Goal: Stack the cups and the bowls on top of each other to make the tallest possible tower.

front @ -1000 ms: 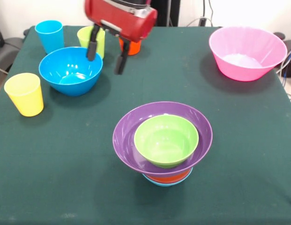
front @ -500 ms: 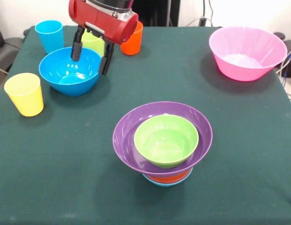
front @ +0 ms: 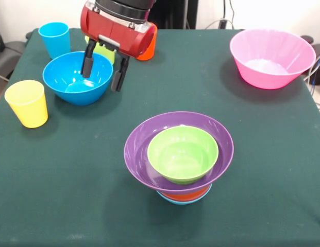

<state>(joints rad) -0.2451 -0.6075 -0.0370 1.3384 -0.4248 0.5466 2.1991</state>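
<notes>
1. The tool (front: pixel 103 71) hangs from the red arm with its two dark fingers spread apart and nothing between them.
2. One finger (front: pixel 88 63) points down inside the deep blue bowl (front: pixel 77 78); the other shows just outside that bowl's rim, so the tool straddles the rim.
3. Four cups stand on the green worktop (front: pixel 56 180), all upright and mouth up. The blue cup (front: pixel 54 39) is behind the deep blue bowl. The lime cup (front: pixel 104 49) and the orange cup (front: pixel 148 47) are partly hidden behind the arm. The yellow cup (front: pixel 27 103) stands beside the deep blue bowl, nearer the camera.
4. Six bowls show. Two stand alone: the deep blue one and the large pink bowl (front: pixel 272 58), well apart at the opposite side.
5. The other four make the tower (front: pixel 179 157) near the middle of the worktop: a light-blue bowl (front: pixel 175 200) lowest, an orange bowl (front: pixel 188 194) in it, then the wide purple bowl (front: pixel 139 149), with the green bowl (front: pixel 183 153) nested on top.
</notes>
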